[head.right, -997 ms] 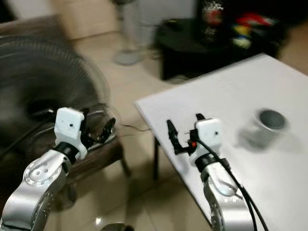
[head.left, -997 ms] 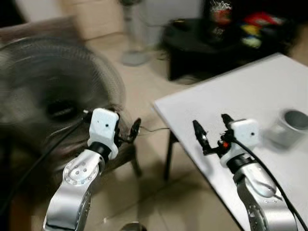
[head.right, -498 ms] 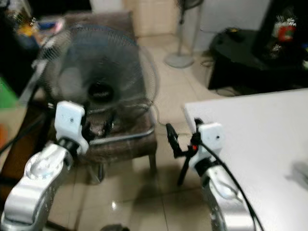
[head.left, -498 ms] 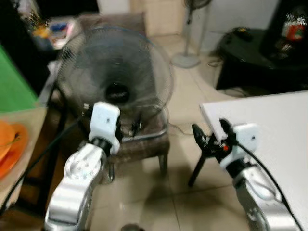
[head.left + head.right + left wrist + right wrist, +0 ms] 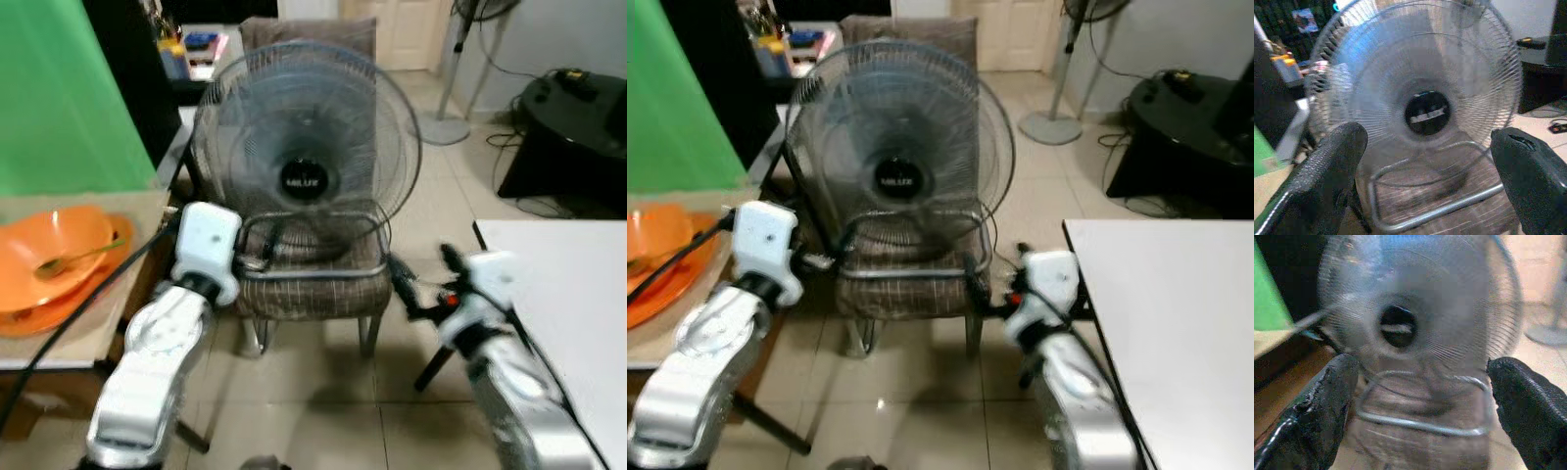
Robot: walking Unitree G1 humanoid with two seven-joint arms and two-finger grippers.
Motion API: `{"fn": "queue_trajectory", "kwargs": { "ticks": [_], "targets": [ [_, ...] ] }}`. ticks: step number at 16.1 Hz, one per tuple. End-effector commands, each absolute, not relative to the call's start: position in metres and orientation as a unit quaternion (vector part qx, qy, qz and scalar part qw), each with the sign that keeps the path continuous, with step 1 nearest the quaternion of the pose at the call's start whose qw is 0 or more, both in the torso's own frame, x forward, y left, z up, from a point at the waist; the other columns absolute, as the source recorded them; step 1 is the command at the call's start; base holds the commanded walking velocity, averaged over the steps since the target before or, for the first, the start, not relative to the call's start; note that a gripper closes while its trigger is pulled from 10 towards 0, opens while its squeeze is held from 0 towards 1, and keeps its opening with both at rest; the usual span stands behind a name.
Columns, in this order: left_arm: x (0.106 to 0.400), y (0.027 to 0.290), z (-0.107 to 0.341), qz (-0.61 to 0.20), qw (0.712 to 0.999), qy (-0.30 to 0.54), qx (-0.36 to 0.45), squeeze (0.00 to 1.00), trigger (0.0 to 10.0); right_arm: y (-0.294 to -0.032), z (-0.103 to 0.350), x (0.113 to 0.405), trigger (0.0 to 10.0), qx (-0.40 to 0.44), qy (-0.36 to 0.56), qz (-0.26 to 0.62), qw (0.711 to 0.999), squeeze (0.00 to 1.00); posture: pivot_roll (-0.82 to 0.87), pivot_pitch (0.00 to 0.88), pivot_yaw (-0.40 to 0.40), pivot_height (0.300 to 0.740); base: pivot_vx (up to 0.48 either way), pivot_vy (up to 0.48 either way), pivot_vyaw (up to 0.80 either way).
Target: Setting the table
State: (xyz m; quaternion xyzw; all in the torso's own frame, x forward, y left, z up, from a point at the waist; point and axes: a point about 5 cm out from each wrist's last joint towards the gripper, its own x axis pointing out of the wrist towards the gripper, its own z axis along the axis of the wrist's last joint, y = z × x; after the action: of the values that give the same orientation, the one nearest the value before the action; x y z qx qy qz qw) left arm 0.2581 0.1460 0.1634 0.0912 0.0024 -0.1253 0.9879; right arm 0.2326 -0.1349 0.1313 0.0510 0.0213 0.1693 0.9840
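An orange bowl [image 5: 47, 245] with a spoon [image 5: 73, 258] in it rests on an orange plate [image 5: 61, 304] on a wooden table [image 5: 59, 343] at my left. The corner of a white table [image 5: 578, 294] shows at my right. My left gripper [image 5: 1425, 191] is held out in front of me, open and holding nothing, facing a fan. My right gripper [image 5: 423, 276] hangs open and holds nothing in the gap between the chair and the white table; its fingers [image 5: 1312, 416] stand wide apart.
A large grey fan [image 5: 306, 147] stands on a brown checked chair [image 5: 309, 289] straight ahead. Behind are a green screen [image 5: 59, 98], a dark shelf with small items [image 5: 191, 49], a pedestal fan [image 5: 449, 122] and a black low table [image 5: 568, 127]. Tiled floor lies below.
The camera has swung left: the white table slid to the right edge, its grey cup left the picture, and the orange dishes came into view. Both grippers stay open.
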Motion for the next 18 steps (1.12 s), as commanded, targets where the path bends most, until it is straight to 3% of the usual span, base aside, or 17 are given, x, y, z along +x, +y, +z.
{"fn": "queue_trajectory", "kwargs": {
  "ticks": [1, 9, 12, 13, 18],
  "targets": [
    [0.258, 0.144, 0.165, -0.128, 0.987, -0.002, 0.093, 0.0, 10.0, -0.139, 0.132, 0.233, 10.0, 0.038, 0.02, 0.167, 0.985, 1.0, 0.03, 0.0, 0.033, 0.74, 0.0, 0.292, 0.8],
    [0.258, 0.147, 0.168, -0.123, 0.987, -0.007, 0.101, 0.0, 10.0, -0.137, 0.132, 0.238, 10.0, 0.039, 0.017, 0.177, 0.983, 1.0, 0.05, 0.007, 0.022, 0.74, 0.0, 0.294, 0.79],
    [0.259, 0.148, 0.169, -0.121, 0.987, -0.008, 0.101, 0.0, 10.0, -0.137, 0.132, 0.24, 10.0, 0.066, 0.019, 0.169, 0.983, 0.97, 0.05, 0.009, 0.023, 0.74, 0.0, 0.174, 0.0],
    [0.259, 0.149, 0.17, -0.118, 0.988, -0.01, 0.098, 0.0, 10.0, -0.136, 0.132, 0.24, 10.0, 0.067, 0.021, 0.167, 0.983, 0.0, 0.05, 0.012, 0.025, 0.74, 0.0, 0.0, 0.0],
    [0.26, 0.149, 0.168, -0.11, 0.989, -0.009, 0.103, 0.0, 10.0, -0.137, 0.131, 0.244, 10.0, 0.02, 0.023, 0.173, 0.984, 0.0, 0.05, 0.016, 0.022, 0.74, 0.0, 0.0, 0.0]
  ]
}}
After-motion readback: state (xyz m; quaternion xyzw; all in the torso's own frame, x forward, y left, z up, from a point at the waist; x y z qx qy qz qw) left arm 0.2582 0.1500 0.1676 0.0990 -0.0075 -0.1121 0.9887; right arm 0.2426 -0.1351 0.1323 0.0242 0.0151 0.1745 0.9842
